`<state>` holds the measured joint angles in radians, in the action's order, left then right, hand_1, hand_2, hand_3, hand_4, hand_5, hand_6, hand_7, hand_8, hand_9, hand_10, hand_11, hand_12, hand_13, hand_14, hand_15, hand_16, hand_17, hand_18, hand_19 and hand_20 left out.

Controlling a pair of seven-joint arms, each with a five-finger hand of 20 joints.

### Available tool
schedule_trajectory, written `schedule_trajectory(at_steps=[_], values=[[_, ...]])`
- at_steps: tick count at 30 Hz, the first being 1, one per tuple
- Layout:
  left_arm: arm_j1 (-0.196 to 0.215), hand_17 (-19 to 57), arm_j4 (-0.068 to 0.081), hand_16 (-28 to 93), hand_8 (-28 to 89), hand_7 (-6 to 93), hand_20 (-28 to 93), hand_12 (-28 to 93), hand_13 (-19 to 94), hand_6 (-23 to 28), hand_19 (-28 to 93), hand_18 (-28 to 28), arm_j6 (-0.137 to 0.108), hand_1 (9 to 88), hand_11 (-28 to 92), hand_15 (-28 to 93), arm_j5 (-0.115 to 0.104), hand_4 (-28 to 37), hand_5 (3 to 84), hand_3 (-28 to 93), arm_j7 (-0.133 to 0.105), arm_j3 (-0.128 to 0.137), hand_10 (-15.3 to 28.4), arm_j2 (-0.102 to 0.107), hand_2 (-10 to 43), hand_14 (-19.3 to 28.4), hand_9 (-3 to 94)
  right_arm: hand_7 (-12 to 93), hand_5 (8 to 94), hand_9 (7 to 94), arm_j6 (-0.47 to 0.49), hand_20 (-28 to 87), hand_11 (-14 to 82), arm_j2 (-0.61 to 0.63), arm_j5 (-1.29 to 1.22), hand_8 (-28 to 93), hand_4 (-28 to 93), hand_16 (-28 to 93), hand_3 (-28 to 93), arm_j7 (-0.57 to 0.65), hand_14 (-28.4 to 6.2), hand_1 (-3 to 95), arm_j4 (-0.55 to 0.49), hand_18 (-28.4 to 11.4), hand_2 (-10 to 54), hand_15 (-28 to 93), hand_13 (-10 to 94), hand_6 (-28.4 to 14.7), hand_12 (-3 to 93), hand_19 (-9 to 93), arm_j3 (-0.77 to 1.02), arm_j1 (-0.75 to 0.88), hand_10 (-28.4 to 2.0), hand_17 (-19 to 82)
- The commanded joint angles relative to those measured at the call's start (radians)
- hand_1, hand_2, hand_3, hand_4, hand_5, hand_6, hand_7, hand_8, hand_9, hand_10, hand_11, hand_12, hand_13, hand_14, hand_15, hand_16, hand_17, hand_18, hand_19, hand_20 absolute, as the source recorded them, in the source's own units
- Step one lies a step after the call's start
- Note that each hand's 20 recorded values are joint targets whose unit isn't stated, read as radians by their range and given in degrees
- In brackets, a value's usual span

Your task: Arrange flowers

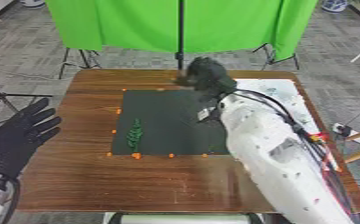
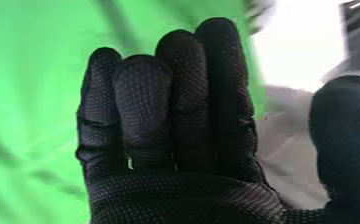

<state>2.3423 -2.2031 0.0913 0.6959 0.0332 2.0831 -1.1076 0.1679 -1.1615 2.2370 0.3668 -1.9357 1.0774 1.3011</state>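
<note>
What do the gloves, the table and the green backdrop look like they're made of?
Gloves on the left hand and right hand: matte black knit, fine dotted texture. Table: probably varnished wood, brown with grain and soft sheen. Backdrop: likely matte cloth, hanging in folds.

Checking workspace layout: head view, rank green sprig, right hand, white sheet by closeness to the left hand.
From the left hand:
1. Green sprig: left part of dark mat.
2. Right hand: over the mat's far right corner.
3. White sheet: table's right side.
</note>
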Motion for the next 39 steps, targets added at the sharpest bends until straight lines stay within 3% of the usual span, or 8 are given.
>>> schedule_trajectory(at_steps=[1,6,9,13,20,27,32,39], values=[[0.05,-10.9,-0.012,-5,-13,24.1,6,11,15,2.8,45,19.0,-0.012,25.4,29,43,0.008,-28.3,27.0,71,-0.011,0.013,10.7,-0.032,-3.4,12.7,21.1,44,61.0,65.1,0.02,29,48.0,0.335,-0.048,-17,-28,25,77,0.156,-13.6,11.3,-0.069,-20.0,-2.4,73,56,-4.1,31.3,73,0.37,0.296,-14.4,23],[0.052,-10.9,-0.011,-5,-14,24.2,6,11,15,2.7,45,19.0,-0.015,25.4,29,43,0.007,-28.3,26.9,71,-0.015,0.007,10.7,-0.027,-3.4,12.7,21.1,48,51.4,53.2,0.092,30,51.7,0.351,-0.054,-18,-28,22,78,0.255,-14.7,10.1,-0.067,-20.4,-4.9,74,46,-5.7,30.1,72,0.555,0.459,-15.4,21],[0.047,-10.9,-0.008,-5,-14,24.2,6,11,15,2.8,45,19.0,-0.014,25.4,29,43,0.008,-28.3,27.0,71,-0.013,0.005,10.7,-0.021,-3.4,12.6,21.1,51,40.7,40.3,0.158,30,56.1,0.344,-0.03,-20,-28,17,78,0.291,-16.1,8.9,-0.071,-20.9,-7.8,76,37,-8.5,29.7,71,0.628,0.534,-17.1,17],[0.052,-10.9,-0.008,-5,-14,24.0,6,11,15,2.8,45,18.9,-0.022,25.4,29,43,0.004,-28.3,26.9,71,-0.018,0.0,10.8,-0.018,-3.3,12.7,21.1,53,36.2,34.0,0.213,30,56.9,0.325,-0.039,-22,-28,15,76,0.34,-16.4,9.2,-0.085,-20.8,-9.5,77,31,-10.6,29.3,70,0.703,0.621,-18.4,15],[0.059,-10.9,-0.01,-5,-13,24.1,6,11,15,2.8,45,18.9,-0.015,25.3,29,43,0.005,-28.3,26.9,71,-0.009,0.013,10.7,-0.019,-3.3,12.6,21.1,54,35.5,33.3,0.217,30,57.3,0.314,-0.059,-23,-28,14,72,0.339,-16.4,11.4,-0.115,-20.7,-9.5,77,30,-11.0,29.8,69,0.771,0.73,-18.4,15],[0.05,-10.9,-0.006,-5,-13,24.0,6,11,15,2.9,45,19.0,-0.006,25.3,29,43,0.005,-28.3,27.0,71,-0.003,0.009,10.7,-0.02,-3.2,12.6,21.1,55,39.6,37.8,0.187,31,58.6,0.303,-0.045,-23,-28,15,58,0.304,-15.9,19.5,-0.127,-20.6,-9.5,78,35,-9.3,30.3,70,0.769,0.774,-18.0,16],[0.036,-11.0,-0.001,-5,-13,24.1,6,11,15,2.8,45,19.0,0.002,25.1,29,43,0.007,-28.3,27.0,71,0.004,0.003,10.8,-0.014,-3.2,12.7,21.1,56,41.1,39.6,0.168,31,59.0,0.305,-0.035,-23,-28,15,61,0.309,-15.4,19.1,-0.098,-20.4,-9.5,78,37,-8.1,30.6,71,0.739,0.766,-17.3,17],[0.04,-11.0,0.0,-5,-14,24.2,6,11,15,2.8,45,19.0,-0.008,25.2,29,43,0.003,-28.3,27.0,71,0.0,0.001,10.8,-0.005,-3.2,12.6,21.1,56,43.0,42.4,0.142,31,60.0,0.304,0.002,-23,-28,16,64,0.299,-14.6,21.0,-0.076,-19.7,-9.5,79,40,-6.6,30.2,72,0.712,0.77,-16.2,18]])
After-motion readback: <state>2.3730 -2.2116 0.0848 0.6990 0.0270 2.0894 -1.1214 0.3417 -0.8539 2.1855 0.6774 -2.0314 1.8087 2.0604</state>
